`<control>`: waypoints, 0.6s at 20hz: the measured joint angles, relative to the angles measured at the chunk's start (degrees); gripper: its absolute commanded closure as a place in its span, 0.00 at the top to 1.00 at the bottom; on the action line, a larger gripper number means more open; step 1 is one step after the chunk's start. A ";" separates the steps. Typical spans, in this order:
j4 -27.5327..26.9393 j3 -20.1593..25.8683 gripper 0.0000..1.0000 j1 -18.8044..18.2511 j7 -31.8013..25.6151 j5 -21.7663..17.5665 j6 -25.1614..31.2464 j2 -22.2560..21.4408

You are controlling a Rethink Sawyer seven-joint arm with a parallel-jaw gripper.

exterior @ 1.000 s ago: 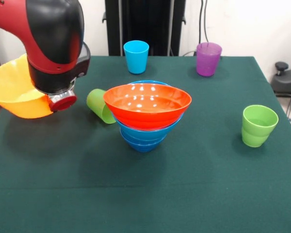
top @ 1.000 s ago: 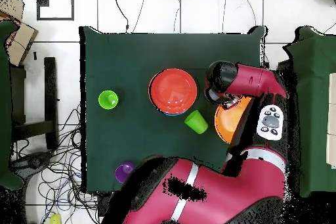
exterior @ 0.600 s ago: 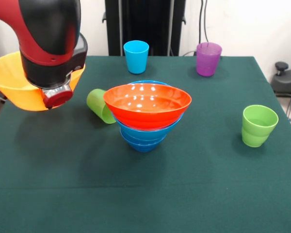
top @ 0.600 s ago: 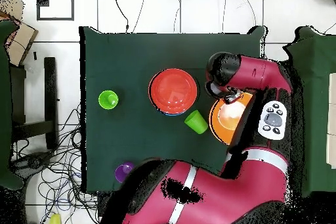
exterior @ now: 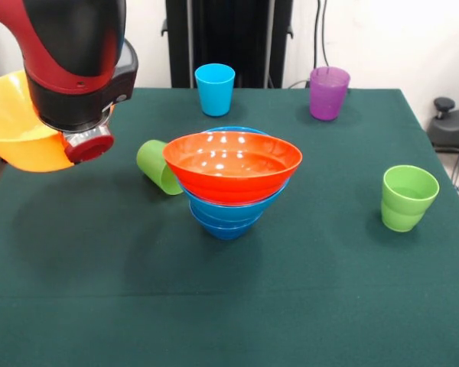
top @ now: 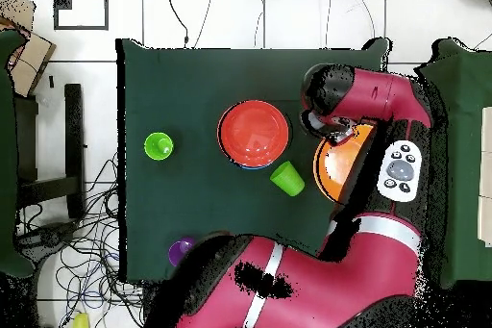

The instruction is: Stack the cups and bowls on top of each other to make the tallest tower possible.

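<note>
At table centre, glossy flared tower [exterior: 232, 180], orange-red bowl [exterior: 232, 162] topmost, blue beneath.

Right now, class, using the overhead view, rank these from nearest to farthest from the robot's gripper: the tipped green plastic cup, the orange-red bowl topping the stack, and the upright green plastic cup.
Measured from the gripper at the yellow-orange bowl:
1. Tipped green plastic cup, just beside that bowl.
2. Orange-red bowl topping the stack, mid-table.
3. Upright green plastic cup, far across the green table.

Tipped cup [exterior: 159, 166] just beside the tower [exterior: 232, 181], upright cup [exterior: 408, 197] well apart
</note>
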 measured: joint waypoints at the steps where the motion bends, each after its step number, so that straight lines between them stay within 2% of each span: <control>1: -0.58 0.00 0.00 0.17 0.00 0.01 0.98 0.01; 12: -5.01 0.00 0.00 1.68 0.00 0.00 7.65 -0.22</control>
